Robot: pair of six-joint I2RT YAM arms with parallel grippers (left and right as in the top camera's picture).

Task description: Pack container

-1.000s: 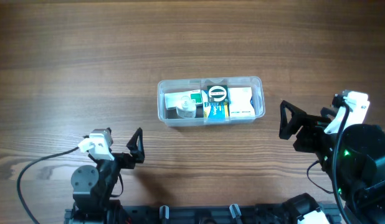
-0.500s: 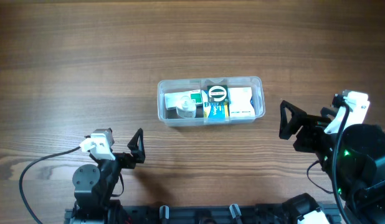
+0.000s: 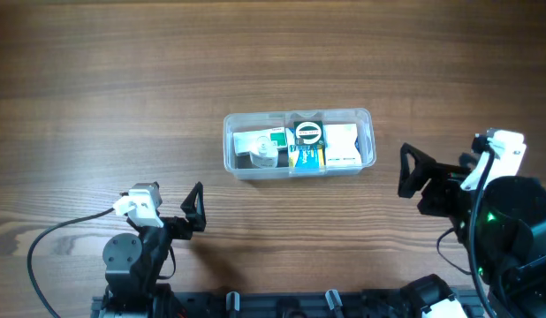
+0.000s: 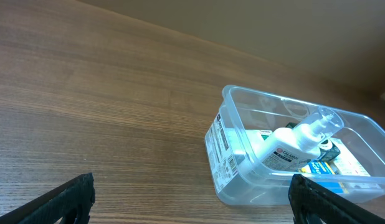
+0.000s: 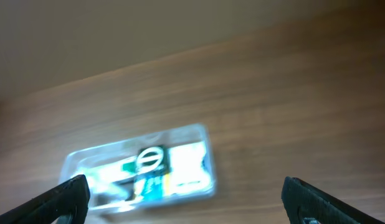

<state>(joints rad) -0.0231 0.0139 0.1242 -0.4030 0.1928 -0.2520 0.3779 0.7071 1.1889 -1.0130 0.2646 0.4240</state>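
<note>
The clear plastic container (image 3: 299,143) sits mid-table, holding a small white pump bottle (image 4: 296,140) at its left end, a green-and-white box, a blue-and-yellow box and a white box (image 3: 341,146). It also shows in the left wrist view (image 4: 239,177) and, blurred, in the right wrist view (image 5: 142,171). My left gripper (image 3: 195,208) is open and empty, near the front edge, below and left of the container. My right gripper (image 3: 409,171) is open and empty, to the right of the container.
Bare wooden table (image 3: 123,79) surrounds the container on all sides. The arm bases and cables (image 3: 52,238) sit along the front edge.
The right arm has shifted slightly; its wrist view is motion-blurred. The left arm and the container have not moved.
</note>
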